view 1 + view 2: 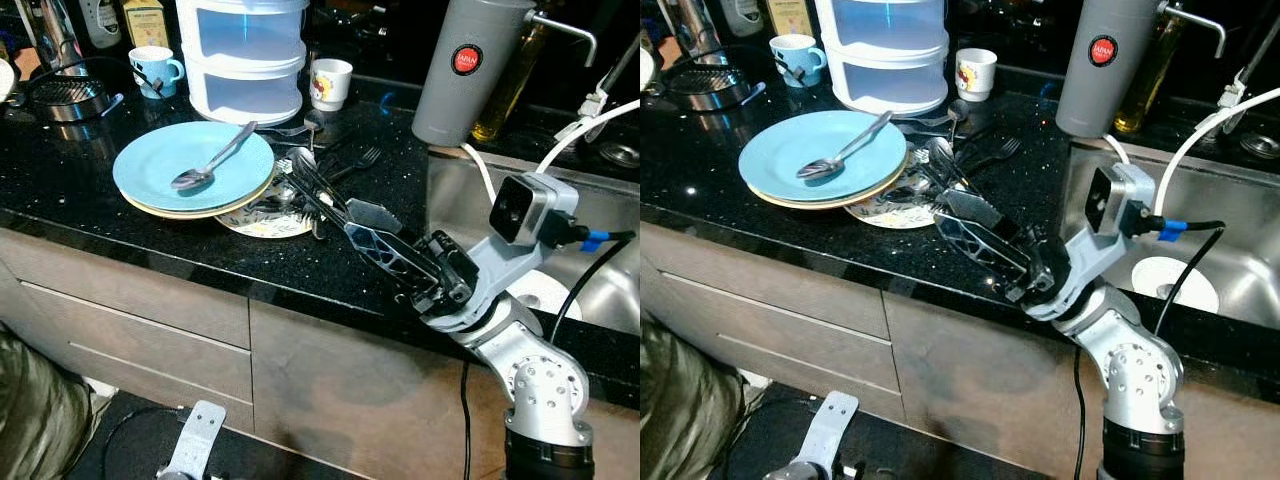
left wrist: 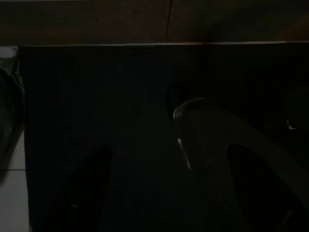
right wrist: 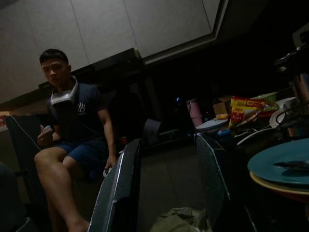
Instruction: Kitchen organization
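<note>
Right gripper (image 1: 312,185), nearest of the two arms, is held high above the black speckled worktop's (image 1: 90,215) front edge, its black fingers spread, unloaded. Below and beyond its tips lie dark forks (image 1: 352,163) and a patterned plate (image 1: 268,222); the steel spoon (image 1: 210,160) rests diagonally on stacked blue plates (image 1: 160,175), further left. Steel sink (image 1: 600,275) adjoins rightward. Left gripper (image 1: 190,445) hangs down, moving.

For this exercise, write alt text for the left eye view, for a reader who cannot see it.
The right gripper reaches over a black counter, its open fingers high in front of cutlery beside stacked plates; a spoon lies on the top blue plate. A sink lies to the right, a grey flask behind.
</note>
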Controlling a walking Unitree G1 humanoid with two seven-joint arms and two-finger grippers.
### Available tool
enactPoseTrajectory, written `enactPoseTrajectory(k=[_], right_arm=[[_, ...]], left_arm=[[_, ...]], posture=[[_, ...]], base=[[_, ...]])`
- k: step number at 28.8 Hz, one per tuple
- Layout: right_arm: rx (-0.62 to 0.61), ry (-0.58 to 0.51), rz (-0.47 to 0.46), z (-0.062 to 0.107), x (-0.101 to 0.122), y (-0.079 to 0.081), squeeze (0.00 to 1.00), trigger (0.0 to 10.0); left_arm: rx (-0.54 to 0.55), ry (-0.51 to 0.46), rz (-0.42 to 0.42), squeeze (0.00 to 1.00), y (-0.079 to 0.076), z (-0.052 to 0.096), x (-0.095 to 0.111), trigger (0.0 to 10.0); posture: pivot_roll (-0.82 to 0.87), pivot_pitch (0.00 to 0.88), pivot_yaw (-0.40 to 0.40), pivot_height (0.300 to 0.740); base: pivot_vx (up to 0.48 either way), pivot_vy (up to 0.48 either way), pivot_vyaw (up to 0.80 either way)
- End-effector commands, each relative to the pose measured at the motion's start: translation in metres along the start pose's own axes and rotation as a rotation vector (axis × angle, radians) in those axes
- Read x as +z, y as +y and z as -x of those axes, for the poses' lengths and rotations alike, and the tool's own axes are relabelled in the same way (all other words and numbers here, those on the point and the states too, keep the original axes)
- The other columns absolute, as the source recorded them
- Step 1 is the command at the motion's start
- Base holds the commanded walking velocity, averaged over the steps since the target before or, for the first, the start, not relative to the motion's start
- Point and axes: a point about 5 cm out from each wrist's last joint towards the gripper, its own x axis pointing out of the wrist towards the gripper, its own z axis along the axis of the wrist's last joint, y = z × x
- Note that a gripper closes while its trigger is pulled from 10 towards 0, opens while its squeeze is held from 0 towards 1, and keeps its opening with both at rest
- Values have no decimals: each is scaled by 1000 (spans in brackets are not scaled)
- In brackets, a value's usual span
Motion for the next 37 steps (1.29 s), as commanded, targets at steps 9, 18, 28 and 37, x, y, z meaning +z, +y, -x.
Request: enactPoseTrajectory(k=[9,18,28,37], right_arm=[[-194,103,45,6,-10,-22,0,10000],[-247,106,39,6,-11,-29,0,10000],[-260,150,65,5,-15,-30,0,10000],[-255,160,75,4,-17,-30,0,10000]], left_arm=[[-5,20,-17,0,0,0,-2,10000],[-11,24,-14,0,-3,0,-5,10000],[-15,24,-13,0,-5,0,-6,10000],[-18,28,-11,0,-6,0,-7,10000]], posture=[[59,34,-38,740],[57,35,-42,740],[54,34,-47,740],[55,33,-50,740]], base=[[-210,0,0],[0,0,0],[-170,0,-542],[-148,0,-199]])
